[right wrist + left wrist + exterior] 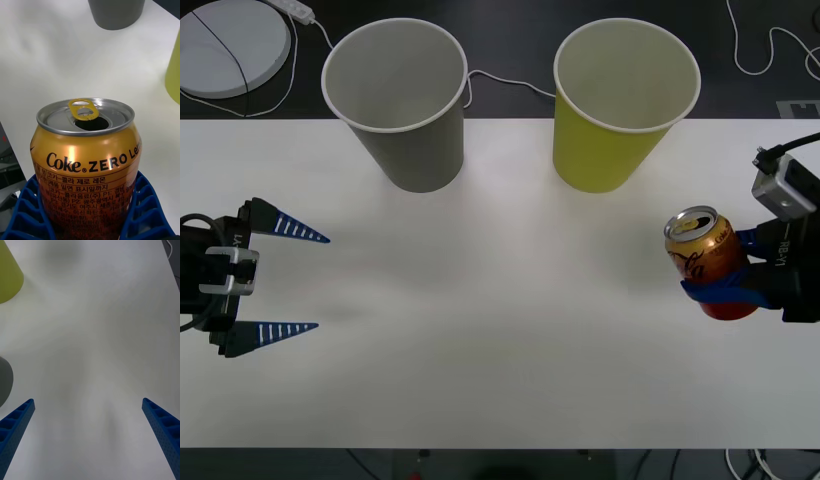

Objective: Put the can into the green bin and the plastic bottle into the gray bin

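The right gripper (725, 275) is closed around the lower part of the can (707, 258), its blue ribbed fingers (26, 210) pressing both sides of the body while the can is held upright in the air above the right edge of the white table (500, 340); the left gripper (300, 283) waits wide open and empty at the left edge, well apart from the work; of the receptacles at the far side of the table, the green bin (620, 105) stands nearer the can, up and to the left of it in the front view, and the gray bin (400, 100) stands beside it further left; no plastic bottle is to be seen; the step in hand looks to be carrying the can to the green bin; to do it well, I would lift straight up until the can's base clears the white rim, keep the can upright since its mouth (92, 122) is open, centre it over the bin's opening, and only then release, so the light paper cup is not knocked over
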